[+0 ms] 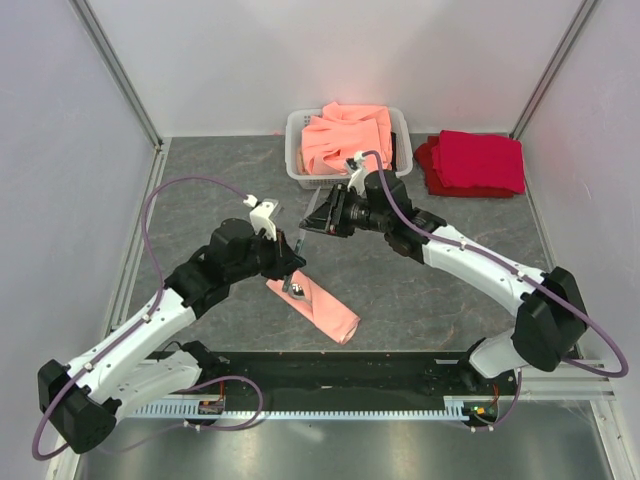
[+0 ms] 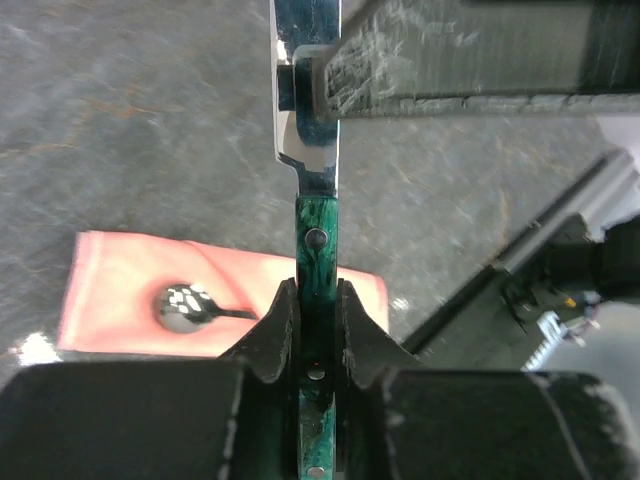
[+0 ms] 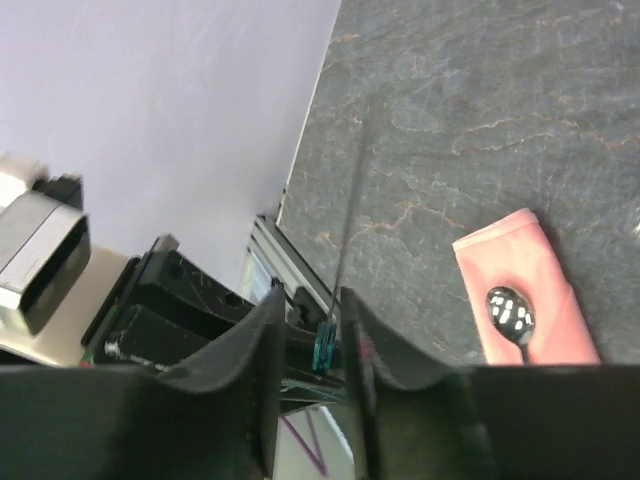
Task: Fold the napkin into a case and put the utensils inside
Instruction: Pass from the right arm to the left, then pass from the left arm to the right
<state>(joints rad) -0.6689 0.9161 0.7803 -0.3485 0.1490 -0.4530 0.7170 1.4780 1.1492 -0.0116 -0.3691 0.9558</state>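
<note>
Left gripper [image 2: 317, 297]: clamped on the knife's [image 2: 317, 245] green handle.
Right gripper [image 3: 312, 305]: fingers slightly parted, the blade between them.
Knife: in the air, spanning both grippers.
Napkin [image 1: 325, 308]: folded into a strip, flat on the table [image 1: 440, 300] under the left gripper.
Spoon [image 2: 183, 305]: bowl resting on the napkin.

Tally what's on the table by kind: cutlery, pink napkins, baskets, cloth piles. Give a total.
Cutlery: 2, spoon and knife
Pink napkin: 1
Basket: 1
Cloth piles: 2, orange-salmon pile and red pile
Total: 6
</note>
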